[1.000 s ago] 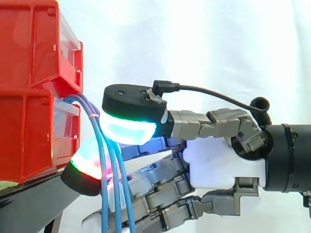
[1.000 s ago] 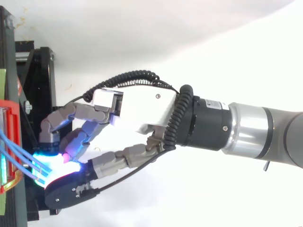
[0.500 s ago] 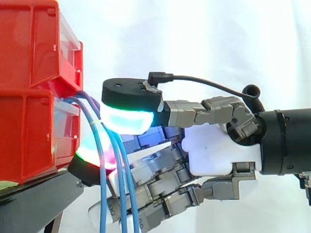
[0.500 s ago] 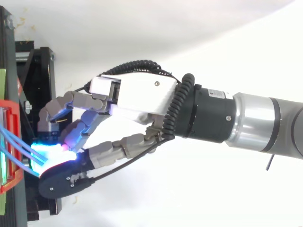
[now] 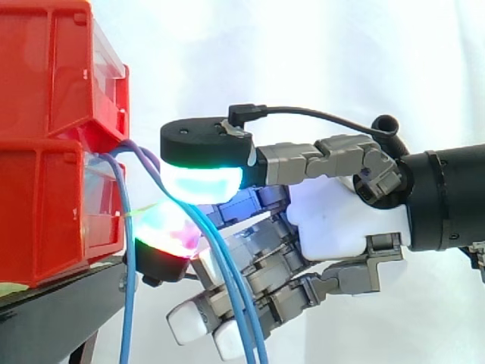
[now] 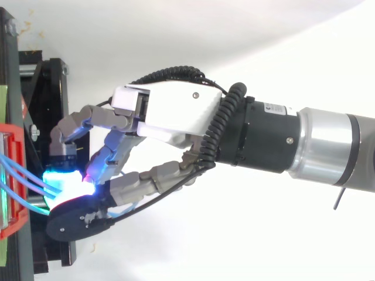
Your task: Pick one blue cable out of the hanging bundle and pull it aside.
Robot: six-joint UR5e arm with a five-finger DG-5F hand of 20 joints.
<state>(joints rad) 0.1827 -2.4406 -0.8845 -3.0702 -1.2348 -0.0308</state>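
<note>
Hand (image 5: 333,227) pinches blue cables (image 5: 233,299) between glowing pads (image 5: 198,186), leading them toward 4 o'clock off red bins (image 5: 53,189) for separation; one strand (image 5: 127,303) hangs at 6 o'clock (pinch apparently holds several).

Bright, even, diffuse light, plain white cloth curtain (image 5: 318,61) nearly shadowless, soft grey shade along the upper edge in the top view, pale sheen on glossy red plastic bins (image 5: 53,91), thick fingertip pads (image 5: 201,186) of the hand (image 5: 341,227) glowing cyan-green and red, tinting thin blue cables (image 5: 128,303).
</note>
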